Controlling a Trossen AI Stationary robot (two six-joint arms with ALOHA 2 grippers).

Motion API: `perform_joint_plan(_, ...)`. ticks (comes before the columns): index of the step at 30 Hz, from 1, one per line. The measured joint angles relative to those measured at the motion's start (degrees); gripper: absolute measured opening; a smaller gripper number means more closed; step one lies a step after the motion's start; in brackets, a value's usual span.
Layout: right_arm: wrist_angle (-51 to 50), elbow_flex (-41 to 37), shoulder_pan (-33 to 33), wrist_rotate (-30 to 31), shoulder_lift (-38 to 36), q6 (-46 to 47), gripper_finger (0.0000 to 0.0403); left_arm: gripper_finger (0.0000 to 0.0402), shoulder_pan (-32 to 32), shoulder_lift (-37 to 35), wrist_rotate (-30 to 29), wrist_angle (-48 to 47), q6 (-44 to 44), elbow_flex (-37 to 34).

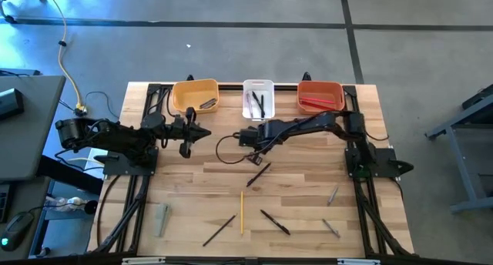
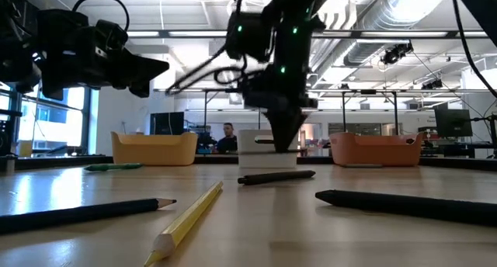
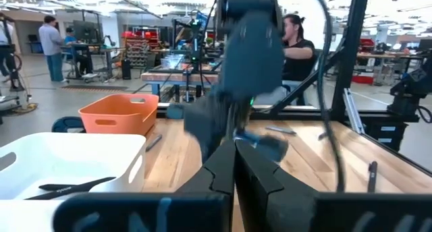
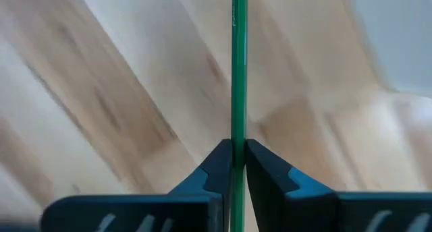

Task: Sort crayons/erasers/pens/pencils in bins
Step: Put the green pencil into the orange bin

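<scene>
The right end effector [image 4: 239, 166] is pinched shut on a slim green pencil [image 4: 238, 70], its two dark fingers [image 4: 219, 164] pressing the shaft from either side, with the pencil running straight out ahead over the pale wooden plank counter [image 1: 308, 196]. From above, this end effector [image 1: 248, 138] sits near the middle of the counter, just in front of the white rectangular plastic bin [image 1: 259, 99], its arm reaching in from the right.

The left end effector [image 1: 187, 145] hangs over the counter's left part, in front of the yellow-orange plastic bin [image 1: 196, 95], with its fingers [image 3: 223, 175] fully closed and nothing between them.

The three bins stand in a row along the far edge: yellow-orange on the left, white in the middle, and a red-orange plastic bin [image 1: 320, 95] on the right. The white one holds dark pens [image 1: 259, 103], the red-orange one holds thin red pencils [image 1: 320, 103], and a small dark item lies in the yellow-orange one.

Loose on the counter nearer the front lie a thin yellow pencil [image 1: 241, 212], several black pens [image 1: 275, 223], two short grey sticks at the right, and a pale grey block [image 1: 161, 219] at the left

In the room beyond, people [image 3: 295, 46] are at work tables
</scene>
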Motion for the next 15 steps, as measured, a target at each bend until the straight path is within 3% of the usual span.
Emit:
perform_joint_plan(9, -6.93, 0.18, 0.42, 1.46, -13.06, -4.3, 0.0029, 0.0001, 0.22, 0.01, -0.28, 0.01, -0.06, 0.0)
perform_joint_plan(15, -17.96, 0.24, -2.8, 10.49, -23.88, -10.52, 0.0029, 0.0, 0.22, 0.01, -0.28, 0.01, -0.11, 0.0)
